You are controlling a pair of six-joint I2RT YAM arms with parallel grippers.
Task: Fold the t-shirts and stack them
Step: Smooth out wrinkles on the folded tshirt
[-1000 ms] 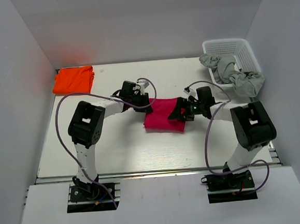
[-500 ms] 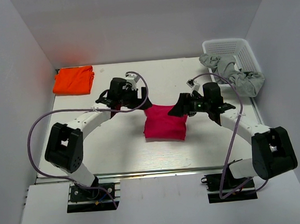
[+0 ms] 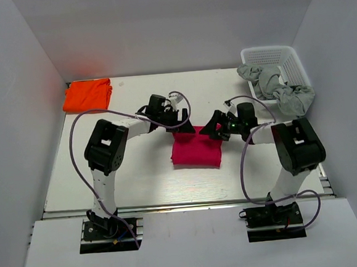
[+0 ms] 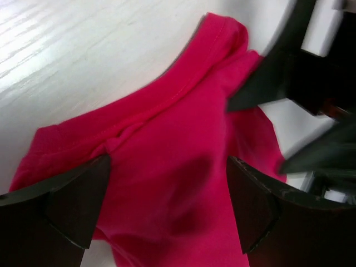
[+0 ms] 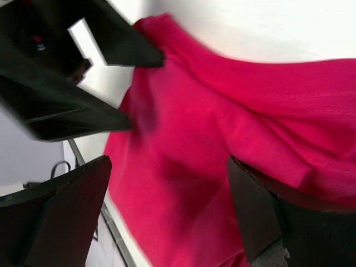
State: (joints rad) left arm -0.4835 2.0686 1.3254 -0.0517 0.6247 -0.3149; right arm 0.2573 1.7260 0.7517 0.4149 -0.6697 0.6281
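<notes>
Left pincer (image 3: 179, 124) spread apart over far edge of magenta-red t-shirt (image 3: 195, 151), right pincer (image 3: 210, 130) also apart there, orange t-shirt (image 3: 87, 95) well left of it.

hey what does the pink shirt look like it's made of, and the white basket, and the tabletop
Magenta-red shirt: looks like soft matte knit cloth; a stitched hem and loose folds show.
White basket: probably moulded plastic, judging by its open lattice walls.
Table: white board with faint grain lines, perhaps painted wood or laminate; hard to tell which.
</notes>
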